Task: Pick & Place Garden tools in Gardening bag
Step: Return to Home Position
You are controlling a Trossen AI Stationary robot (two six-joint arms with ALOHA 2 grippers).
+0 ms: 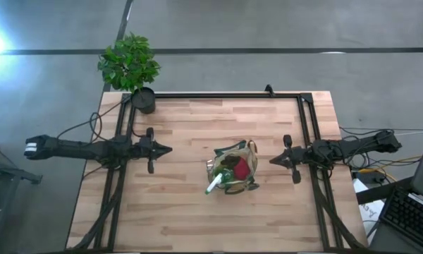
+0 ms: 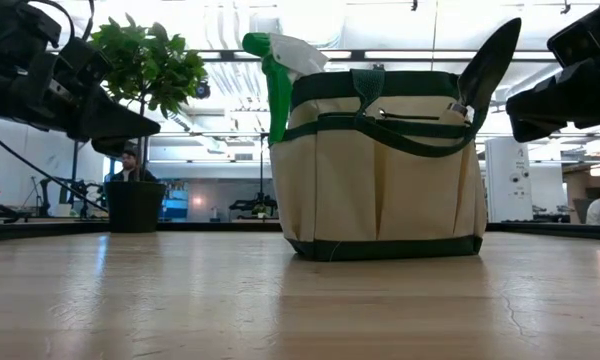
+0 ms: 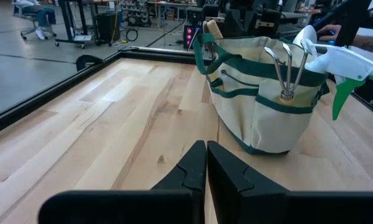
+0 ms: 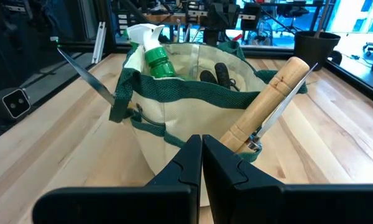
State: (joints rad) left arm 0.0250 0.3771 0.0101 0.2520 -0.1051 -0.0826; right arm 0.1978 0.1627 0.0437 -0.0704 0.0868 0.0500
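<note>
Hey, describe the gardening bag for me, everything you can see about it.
The gardening bag is a tan fabric tote with dark green trim, handles and base band. It stands upright and open near the middle of the wooden table, the left tool and right tool to either side, not touching. A hand rake sits in an outer pocket, tines up; a trowel blade and a green-and-white spray bottle stick out the top.
</note>
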